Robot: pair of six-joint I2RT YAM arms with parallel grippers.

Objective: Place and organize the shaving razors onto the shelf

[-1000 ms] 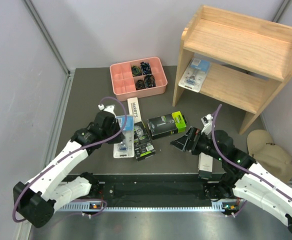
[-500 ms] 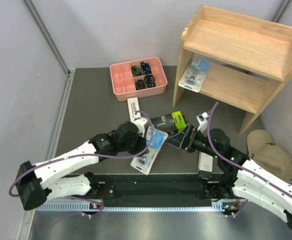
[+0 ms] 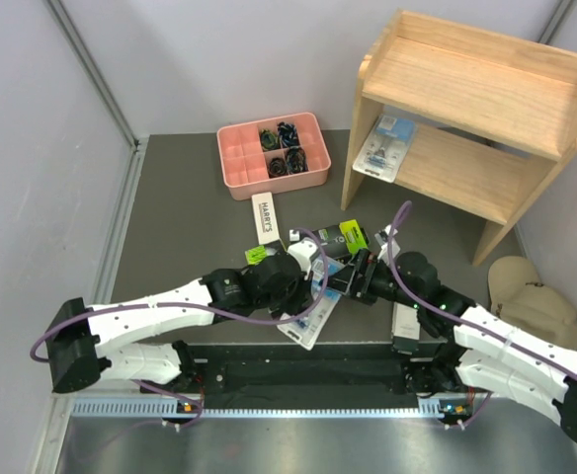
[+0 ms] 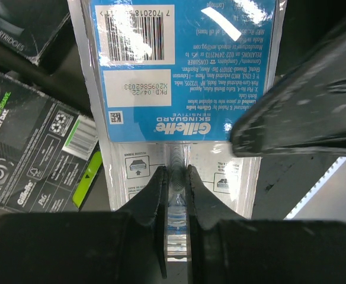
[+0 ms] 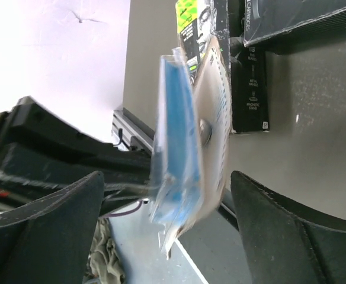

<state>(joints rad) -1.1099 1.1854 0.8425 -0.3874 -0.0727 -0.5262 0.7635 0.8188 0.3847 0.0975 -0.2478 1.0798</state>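
Note:
My left gripper (image 3: 306, 286) is shut on a clear blister pack with a blue card (image 3: 313, 301) and holds it above the mat. In the left wrist view my gripper (image 4: 176, 177) pinches the pack (image 4: 179, 77) along its middle ridge. My right gripper (image 3: 356, 276) is open, and in the right wrist view (image 5: 167, 177) the pack (image 5: 188, 148) hangs edge-on between its spread fingers. The wooden shelf (image 3: 486, 89) stands at the far right with a second blister pack (image 3: 382, 148) on its lower tier. A black box with a lime-green end (image 3: 333, 242) and a white box (image 3: 267, 217) lie on the mat.
A pink divided tray (image 3: 231, 168) of small dark items stands at the back. A second black box (image 4: 31, 160) lies under my left arm. Another white box (image 3: 405, 326) lies under my right arm. A beige cloth (image 3: 535, 296) lies at the right edge.
My left arm has carried the blister pack from the left of the pile to the right, up to my right gripper. My right gripper has moved left and now has its open fingers on either side of the pack.

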